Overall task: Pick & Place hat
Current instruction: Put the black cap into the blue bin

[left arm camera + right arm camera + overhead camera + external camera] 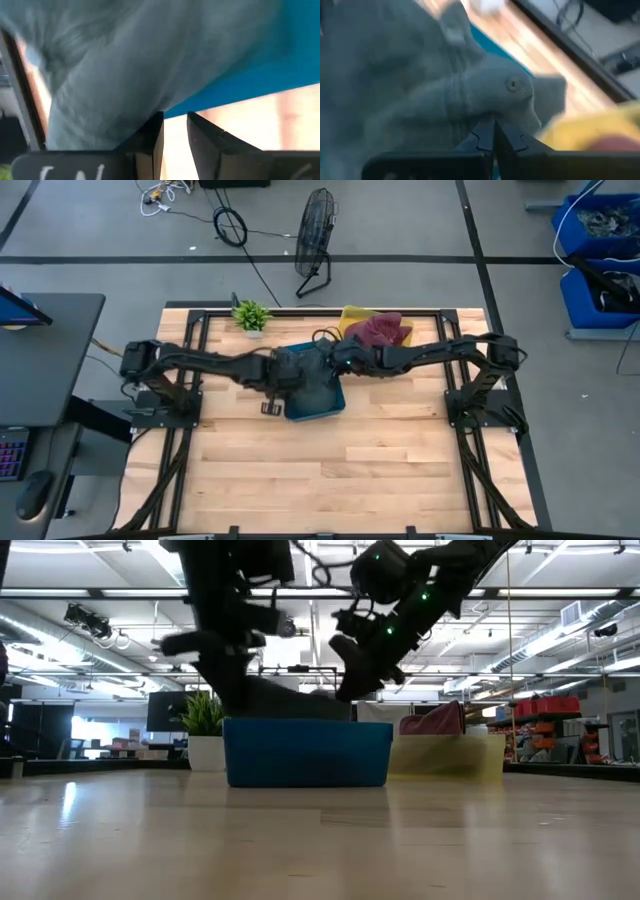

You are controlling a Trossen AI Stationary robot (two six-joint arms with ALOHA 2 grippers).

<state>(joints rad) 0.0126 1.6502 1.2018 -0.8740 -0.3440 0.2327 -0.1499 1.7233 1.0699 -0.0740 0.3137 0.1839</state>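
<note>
The grey hat [305, 372] lies mostly inside the blue bin [322, 406] at the table's middle. In the low view its cloth [290, 700] heaps above the blue bin's rim [306, 724]. My right gripper [494, 131] comes from the table's right and is shut on the hat close to its top button [511, 84]. My left gripper [175, 131] reaches in from the left over the bin's left part. It is open by a narrow gap, and the hat's grey cloth [125, 75] lies against the side of one finger [152, 135]. My right gripper pinches a fold of the hat's crown [485, 112] between its shut fingertips, just below the top button. It comes slanting down from the table's right. The hat sags below the fingers into the blue bin. My left gripper: one finger touches the hat's cloth.
A yellow bin [352, 315] holding maroon cloth [380, 330] stands just behind and right of the blue bin. A small potted plant [251, 315] sits at the far edge. Bare wood lies toward the near edge [330, 480].
</note>
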